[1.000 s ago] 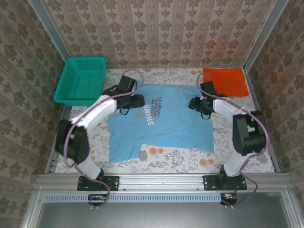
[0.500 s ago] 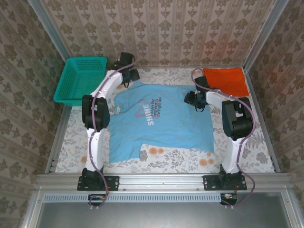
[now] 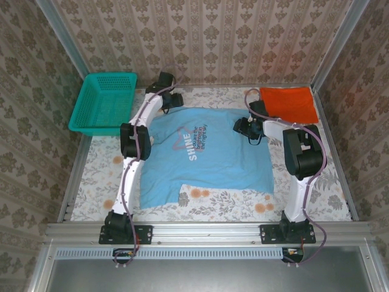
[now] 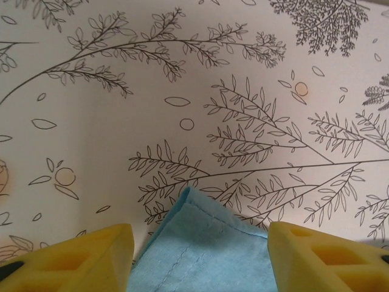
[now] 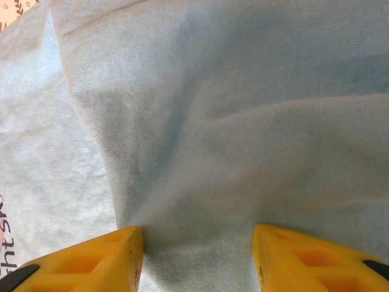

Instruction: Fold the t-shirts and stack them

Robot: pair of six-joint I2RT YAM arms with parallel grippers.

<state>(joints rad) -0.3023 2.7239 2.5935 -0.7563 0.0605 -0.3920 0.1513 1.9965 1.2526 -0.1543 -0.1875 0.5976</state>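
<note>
A light blue t-shirt (image 3: 203, 155) with a "SHINE" print lies spread flat in the middle of the table. At its far left corner is my left gripper (image 3: 173, 100); in the left wrist view this gripper (image 4: 200, 264) is open, and a hemmed corner of the blue shirt (image 4: 203, 249) lies flat between its yellow fingers (image 4: 85, 258). My right gripper (image 3: 242, 126) hovers over the shirt's far right part. It (image 5: 197, 258) is open, with creased blue cloth (image 5: 231, 121) below and between its fingers (image 5: 304, 258). An orange-red t-shirt (image 3: 289, 103) lies folded at the back right.
A teal mesh basket (image 3: 104, 103) stands at the back left, close to the left arm. The floral tablecloth (image 3: 103, 176) shows bare along the left and near sides. Patterned walls close in the table on three sides.
The left arm has stretched out toward the back, carrying its gripper from the shirt's left side to its far left corner. The right gripper has shifted slightly left and back.
</note>
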